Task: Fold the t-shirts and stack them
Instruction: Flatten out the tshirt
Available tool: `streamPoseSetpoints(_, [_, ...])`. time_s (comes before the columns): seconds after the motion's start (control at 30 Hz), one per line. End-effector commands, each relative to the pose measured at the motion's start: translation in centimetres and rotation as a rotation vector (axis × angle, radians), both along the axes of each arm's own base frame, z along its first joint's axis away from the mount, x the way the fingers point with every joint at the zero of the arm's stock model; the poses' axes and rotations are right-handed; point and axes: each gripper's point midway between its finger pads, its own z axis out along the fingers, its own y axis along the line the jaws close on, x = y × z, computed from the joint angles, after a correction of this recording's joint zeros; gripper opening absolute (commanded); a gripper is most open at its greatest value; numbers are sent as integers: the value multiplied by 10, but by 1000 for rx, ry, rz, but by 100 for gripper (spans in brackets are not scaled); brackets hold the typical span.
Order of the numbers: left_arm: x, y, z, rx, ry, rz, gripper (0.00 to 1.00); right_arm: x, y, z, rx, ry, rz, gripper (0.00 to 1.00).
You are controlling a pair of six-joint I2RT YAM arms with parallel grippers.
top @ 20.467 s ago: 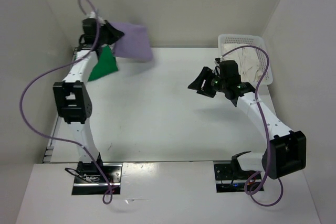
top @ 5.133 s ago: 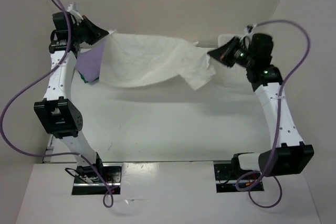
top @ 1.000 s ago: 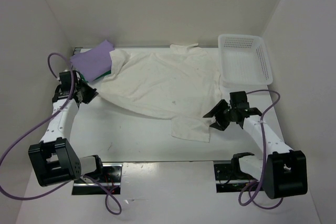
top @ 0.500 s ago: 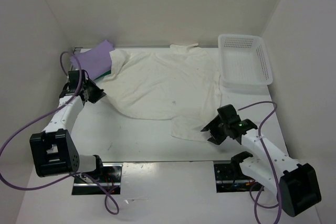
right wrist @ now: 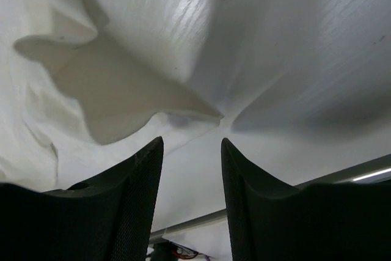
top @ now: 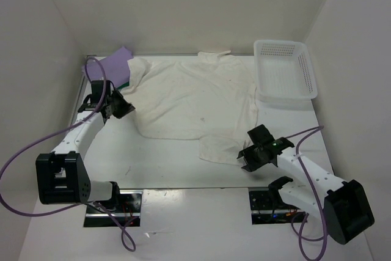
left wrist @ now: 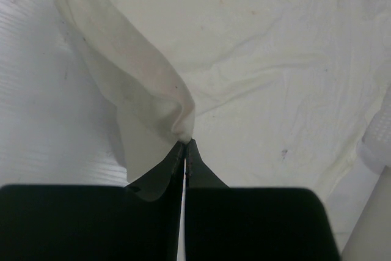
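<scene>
**Cream-white shirt spread on the counter, one gripper holding it**

The cream-white shirt [top: 195, 99] lies spread over the far middle of the counter [top: 153, 157], collar toward the basket. Its cloth is soft and wrinkled, with some small dark spots. The near right part makes a loose flap with folds. The left edge is lifted from the counter into a pointed fold.

The left gripper [top: 122, 107] is closed on the tip of this fold. In the left wrist view its black fingertips [left wrist: 185, 148] pinch the thin cloth together. The right gripper [top: 250, 154] is low at the near right flap. Its jaws stand apart with nothing between them, and the curled edge of the shirt lies just in front of them.

The lavender shirt [top: 110, 68] lies in the far left corner as a flat, smooth piece, its right edge under the cream-white hem. Only a thin strip of the green shirt [top: 124, 84] shows beside it.

The basket [top: 278, 44] is white plastic, rectangular, with many small holes. It stands in the far right corner, just beside the right edge of the cream-white shirt. Its holed floor and walls are in full view.
</scene>
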Motion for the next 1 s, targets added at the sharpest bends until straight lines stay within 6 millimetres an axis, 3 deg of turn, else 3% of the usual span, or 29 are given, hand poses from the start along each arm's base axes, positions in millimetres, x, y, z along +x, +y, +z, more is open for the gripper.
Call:
streamPoseSetpoints(0.0, [11,-14,23,-34,-89,-56,0,-6,-9,-11,-50,71,-101,48])
streamPoseSetpoints(0.3, [14,-44,28,-122,-84,-152,0,11,-11,-20,-163,135,-118,47])
streamPoseSetpoints(0.47, [15,-44,17,-125,-52,-150,0,18,-13,-20,-192,140,-135,47])
streamPoseSetpoints(0.57, [15,-44,17,-125,-52,-150,0,19,-12,-23,-212,163,-105,33])
streamPoseSetpoints(0.6, [16,-42,18,-119,-52,-143,0,19,-12,-23,-212,163,-105,22])
streamPoseSetpoints(0.73, [16,-41,22,-112,-64,-138,0,18,-12,-21,-215,141,-46,1])
streamPoseSetpoints(0.83, [12,-39,28,-98,-70,-137,0,26,-15,-1,-222,56,4,0])
streamPoseSetpoints(0.97, [8,-32,39,-53,-108,-141,1,50,-12,67,-201,-161,72,0])
